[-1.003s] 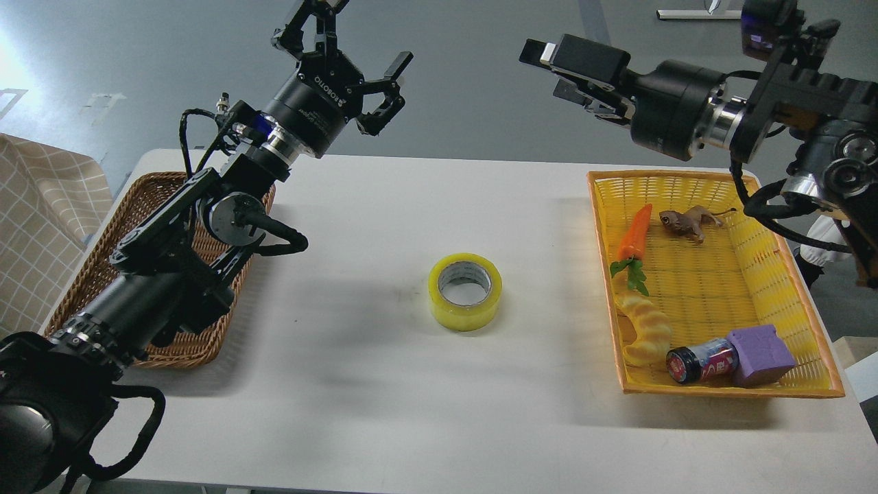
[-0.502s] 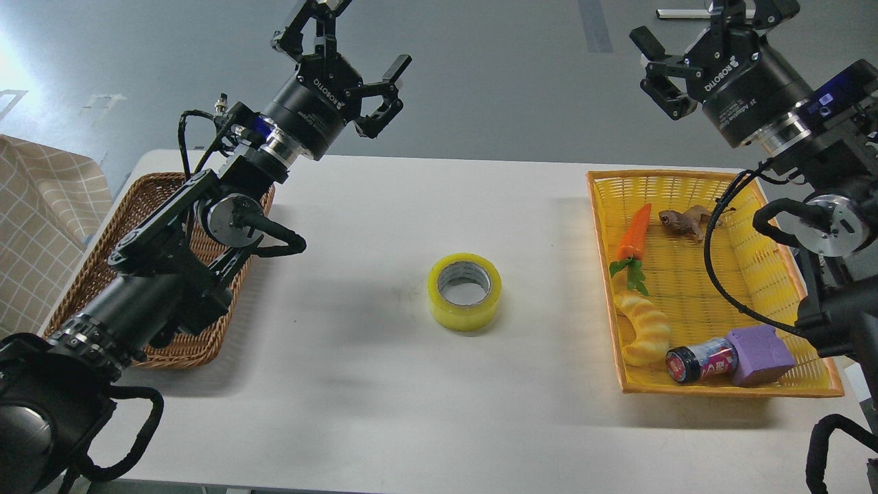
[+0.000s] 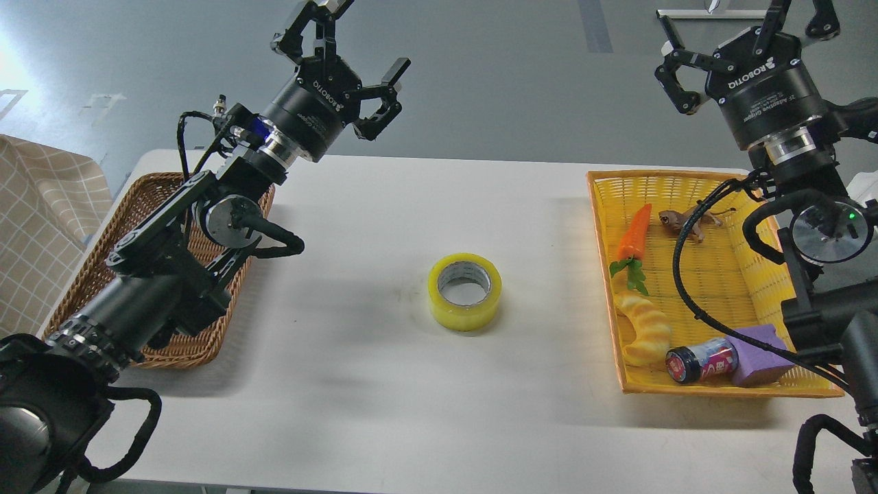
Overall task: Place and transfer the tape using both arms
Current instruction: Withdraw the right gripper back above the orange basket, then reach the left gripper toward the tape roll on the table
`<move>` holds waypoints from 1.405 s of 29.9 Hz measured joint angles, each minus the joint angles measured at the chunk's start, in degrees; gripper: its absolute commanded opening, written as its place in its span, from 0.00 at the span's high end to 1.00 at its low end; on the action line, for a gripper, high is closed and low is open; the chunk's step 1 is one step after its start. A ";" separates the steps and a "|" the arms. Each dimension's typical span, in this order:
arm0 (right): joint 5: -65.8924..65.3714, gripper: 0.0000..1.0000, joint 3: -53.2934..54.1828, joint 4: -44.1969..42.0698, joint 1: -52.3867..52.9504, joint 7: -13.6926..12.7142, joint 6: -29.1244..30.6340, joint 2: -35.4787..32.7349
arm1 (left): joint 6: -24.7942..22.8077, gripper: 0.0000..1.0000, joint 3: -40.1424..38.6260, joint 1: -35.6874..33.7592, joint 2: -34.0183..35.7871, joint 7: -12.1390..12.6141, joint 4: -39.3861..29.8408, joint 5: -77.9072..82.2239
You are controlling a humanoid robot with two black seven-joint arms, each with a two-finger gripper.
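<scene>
Yellow tape (image 3: 465, 291) lies flat, core hole up, near the middle of the white table (image 3: 384, 412), touched by neither arm. Left gripper (image 3: 350, 65) is raised over the far left of the table, fingers spread wide, holding nothing. Right gripper (image 3: 744, 41) is high above the far edge of the yellow basket (image 3: 727, 392), fingers also spread, empty.

Judged step: tape sits on the table, pick-up for the transfer not yet begun. Next move likely calls for one gripper to come down over the roll, fingers straddling the ring wall or outer rim, then lift and pass.

Room: bare table all round the roll; wicker basket (image 3: 164, 350) well off to the left, yellow basket well off to the right. Right arm's cable (image 3: 686, 288) hangs over the basket, above a brown toy animal (image 3: 634, 232) and purple block; snag risk if it swings low.
</scene>
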 measured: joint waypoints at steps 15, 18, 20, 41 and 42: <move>2.61 0.00 0.80 0.74 0.07 -0.05 0.03 4.57 | 0.00 0.02 1.50 -0.67 -0.13 -0.74 -0.01 0.12; 2.61 0.00 0.76 0.66 -0.10 -0.05 0.03 4.70 | 0.00 0.02 1.54 -0.66 -0.08 -0.68 -0.10 0.24; 2.61 0.00 0.73 0.48 -0.26 -0.05 0.03 4.71 | 0.00 0.02 1.54 -0.55 0.15 -0.68 -0.12 0.27; 2.50 0.00 0.32 0.78 -1.93 0.04 0.03 5.50 | -0.01 0.02 1.38 -1.07 1.11 -1.06 -0.44 17.64; 2.49 0.00 0.26 0.78 -1.96 0.04 0.03 5.61 | 0.00 0.02 1.36 -1.09 1.20 -1.06 -0.53 19.19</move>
